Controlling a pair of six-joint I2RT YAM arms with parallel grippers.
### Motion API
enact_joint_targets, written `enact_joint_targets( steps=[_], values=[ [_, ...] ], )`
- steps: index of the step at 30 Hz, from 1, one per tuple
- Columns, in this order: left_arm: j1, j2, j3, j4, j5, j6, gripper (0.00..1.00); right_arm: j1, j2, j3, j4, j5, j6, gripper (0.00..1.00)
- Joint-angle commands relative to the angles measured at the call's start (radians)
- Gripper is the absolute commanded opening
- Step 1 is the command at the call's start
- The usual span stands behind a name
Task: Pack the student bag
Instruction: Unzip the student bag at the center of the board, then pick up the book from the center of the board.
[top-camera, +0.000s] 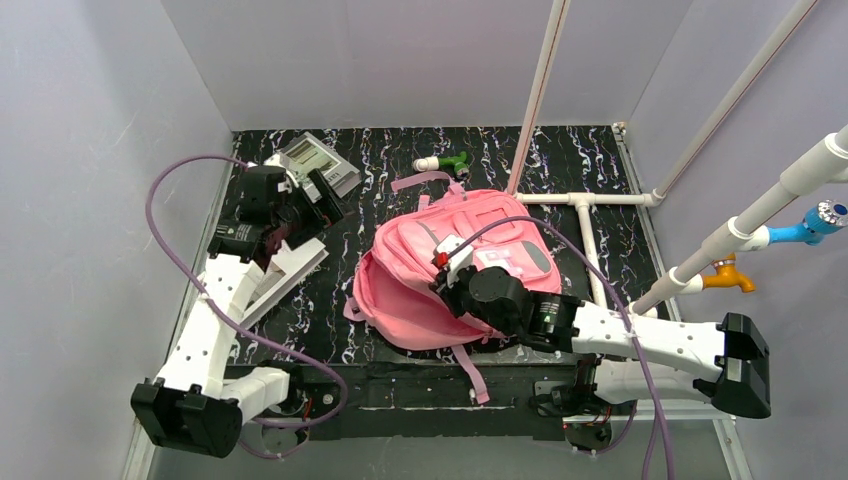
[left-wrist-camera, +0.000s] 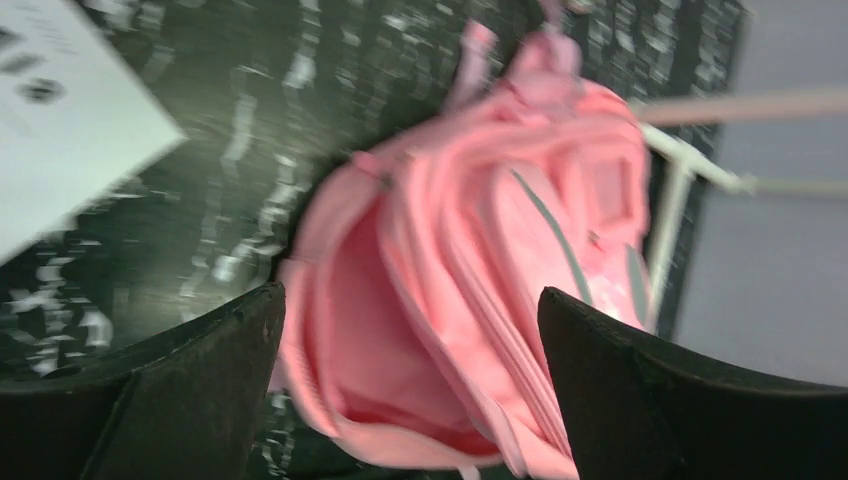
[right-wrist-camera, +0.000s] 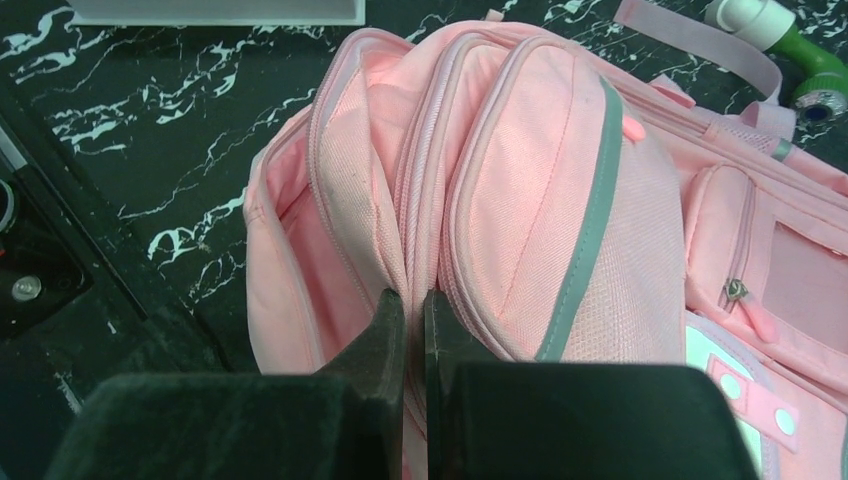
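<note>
Top external view: a pink student bag (top-camera: 455, 262) lies flat at the centre of a black, white-veined worktop (top-camera: 590, 160), its front pockets facing up. Its main compartment gapes open on the side facing 9 o'clock, and one pink strap trails off the near edge at 6 o'clock.

The right arm reaches in from 4 o'clock, and the right gripper (top-camera: 450, 275) sits on top of the bag. Seen from the right wrist, this gripper is clenched on the bag – its two dark fingers (right-wrist-camera: 385, 325) pinch a ridge of pink fabric between the open main compartment and the zipped front pocket with the grey stripe.

The left gripper (top-camera: 318, 208) hangs above the worktop at 9 o'clock from the bag, well apart from it. The left wrist view is blurred, but it shows this gripper released, with its fingers (left-wrist-camera: 215, 360) spread wide and nothing between them; the bag's open mouth shows beyond them.

A thick white book (top-camera: 290, 272) lies just below the left gripper, and a grey booklet (top-camera: 318, 160) lies at about 10 o'clock near the back wall. A green and white plastic piece (top-camera: 445, 162) rests at 12 o'clock, just beyond the bag's top strap. A white pipe frame (top-camera: 585, 215) stands at 3 o'clock – close beside the bag.
</note>
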Motion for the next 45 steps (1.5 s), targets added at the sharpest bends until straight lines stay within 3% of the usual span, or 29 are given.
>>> enact_joint_targets(
  steps=[1, 4, 5, 6, 8, 11, 13, 14, 17, 20, 23, 27, 32, 37, 40, 45],
  values=[
    [0.075, 0.067, 0.011, -0.143, -0.322, 0.142, 0.98, -0.010, 0.017, 0.070, 0.021, 0.055, 0.003, 0.01],
    [0.133, 0.131, 0.023, -0.150, -0.360, 0.134, 0.98, -0.010, 0.061, 0.083, -0.075, 0.033, -0.005, 0.03],
    [0.154, 0.141, 0.019, -0.156, -0.373, 0.122, 0.98, -0.010, 0.079, 0.093, -0.103, -0.005, -0.008, 0.07],
    [0.181, 0.142, 0.010, -0.150, -0.355, 0.113, 0.98, -0.010, 0.098, 0.103, -0.131, -0.072, -0.012, 0.15],
    [0.237, 0.130, -0.006, -0.125, -0.314, 0.123, 0.98, -0.010, 0.128, 0.109, -0.149, -0.174, -0.007, 0.40],
    [0.243, 0.109, 0.007, -0.121, -0.306, 0.196, 0.98, -0.010, 0.200, 0.179, -0.177, -0.290, 0.031, 0.61],
    [0.243, 0.081, 0.012, -0.125, -0.318, 0.234, 0.98, -0.010, 0.258, 0.269, -0.194, -0.337, 0.084, 0.93],
    [0.243, 0.068, 0.021, -0.136, -0.328, 0.248, 0.98, -0.010, 0.292, 0.319, -0.190, -0.363, 0.132, 0.98],
    [0.243, 0.011, 0.051, -0.169, -0.356, 0.287, 0.98, -0.010, 0.436, 0.521, -0.200, -0.470, 0.173, 0.98],
    [0.243, -0.042, 0.100, -0.208, -0.397, 0.310, 0.98, -0.026, 0.556, 0.679, -0.167, -0.460, 0.220, 0.98],
    [0.243, -0.057, 0.210, -0.268, -0.436, 0.281, 0.98, -0.071, 0.655, 0.739, -0.056, -0.461, 0.290, 0.98],
    [0.242, -0.044, 0.353, -0.306, -0.380, 0.245, 0.98, -0.155, 0.787, 0.777, 0.074, -0.474, 0.371, 0.98],
    [0.206, -0.034, 0.439, -0.308, -0.172, 0.248, 0.98, -0.247, 0.954, 0.808, 0.228, -0.520, 0.504, 0.88],
    [0.160, -0.074, 0.284, -0.159, 0.165, 0.179, 0.98, -0.271, 1.168, 1.006, 0.222, -0.545, 0.546, 0.80],
    [0.140, -0.095, 0.249, -0.119, 0.236, 0.175, 0.94, -0.284, 1.299, 1.150, 0.160, -0.539, 0.567, 0.76],
    [0.096, -0.108, 0.266, -0.120, 0.266, 0.190, 0.93, -0.294, 1.379, 1.210, 0.151, -0.539, 0.598, 0.68]
  ],
)
